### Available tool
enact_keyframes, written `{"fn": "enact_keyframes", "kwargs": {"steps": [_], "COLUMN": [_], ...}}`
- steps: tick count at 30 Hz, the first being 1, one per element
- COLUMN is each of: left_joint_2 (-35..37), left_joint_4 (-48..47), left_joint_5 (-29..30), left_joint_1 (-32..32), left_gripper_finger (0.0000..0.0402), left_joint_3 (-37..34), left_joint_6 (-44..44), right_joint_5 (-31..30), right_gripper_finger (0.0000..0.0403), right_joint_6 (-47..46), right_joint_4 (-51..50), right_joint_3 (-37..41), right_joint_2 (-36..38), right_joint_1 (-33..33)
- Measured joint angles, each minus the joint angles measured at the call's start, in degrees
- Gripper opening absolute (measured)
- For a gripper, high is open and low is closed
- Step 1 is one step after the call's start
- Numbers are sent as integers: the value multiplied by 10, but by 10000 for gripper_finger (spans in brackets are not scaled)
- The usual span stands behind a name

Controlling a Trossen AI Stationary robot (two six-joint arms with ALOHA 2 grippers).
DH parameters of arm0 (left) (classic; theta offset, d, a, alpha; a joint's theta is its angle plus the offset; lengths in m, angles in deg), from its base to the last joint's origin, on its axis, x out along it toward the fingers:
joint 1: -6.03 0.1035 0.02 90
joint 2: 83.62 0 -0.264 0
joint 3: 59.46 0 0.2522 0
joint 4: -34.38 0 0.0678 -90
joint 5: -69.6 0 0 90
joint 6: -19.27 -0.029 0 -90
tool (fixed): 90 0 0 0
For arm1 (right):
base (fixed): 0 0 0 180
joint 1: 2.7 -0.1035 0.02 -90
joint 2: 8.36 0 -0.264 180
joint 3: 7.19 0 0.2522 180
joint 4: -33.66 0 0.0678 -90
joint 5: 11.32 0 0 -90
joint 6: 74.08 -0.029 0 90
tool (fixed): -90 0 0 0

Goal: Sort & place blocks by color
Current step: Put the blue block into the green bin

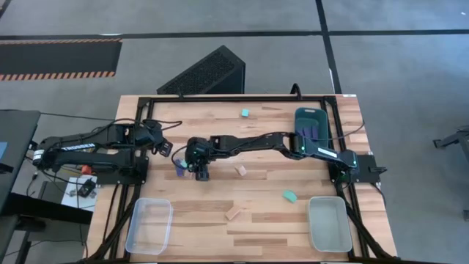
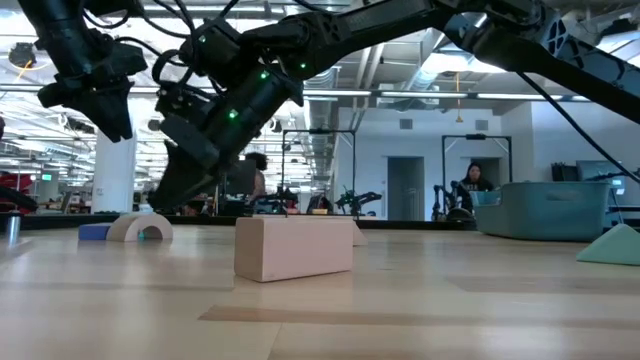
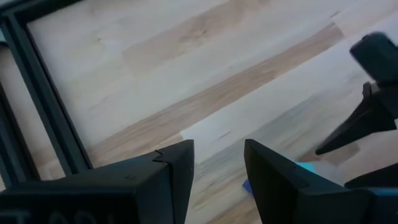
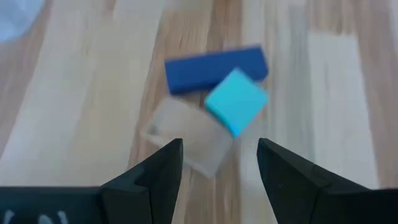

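We see the right end effector (image 1: 202, 174) reached far across the worktop (image 1: 256, 213), its fingers spread and hanging just over a small cluster of blocks. In the right wrist view a dark blue bar (image 4: 215, 69), a cyan cube (image 4: 237, 102) and a pale wood piece (image 4: 188, 137) lie touching one another just ahead of the spread fingers (image 4: 155, 174), none of them gripped.

The left end effector (image 1: 170, 149) sits near the right one, above bare worktop beside the same cluster, its fingers (image 3: 174, 174) also apart with nothing between them; a bit of blue and cyan shows past its fingertips.

Other blocks lie away from the right end effector: a wood block (image 1: 239, 170) just beside it toward the right arm's base, another wood block (image 1: 234, 213) nearer the front trays, a teal piece (image 1: 290, 196) well apart, and a teal cube (image 1: 245, 113) near the far edge. A dark teal tray (image 1: 311, 122) holds dark blue bars (image 1: 311, 133)
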Motion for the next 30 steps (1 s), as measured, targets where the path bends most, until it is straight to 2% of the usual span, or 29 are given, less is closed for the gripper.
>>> {"fn": "enact_keyframes", "kwargs": {"steps": [6,11,16,26,30], "left_joint_2": [0,0,0,-2,-1], "left_joint_4": [-2,-2,-2,-4,-5], "left_joint_5": [15,17,19,-3,-10], "left_joint_1": [0,0,0,0,0], "left_gripper_finger": [128,128,128,128,128], "left_joint_3": [0,0,0,0,0], "left_joint_6": [-17,-23,-40,-75,-81], "right_joint_5": [0,0,40,44,44], "right_gripper_finger": [228,227,227,227,227], "right_joint_6": [0,0,-2,38,52], "right_joint_4": [-65,-66,35,242,240], "right_joint_3": [0,1,0,-2,1], "right_joint_2": [0,5,7,-43,-53], "right_joint_1": [3,3,-6,-22,-19]}}
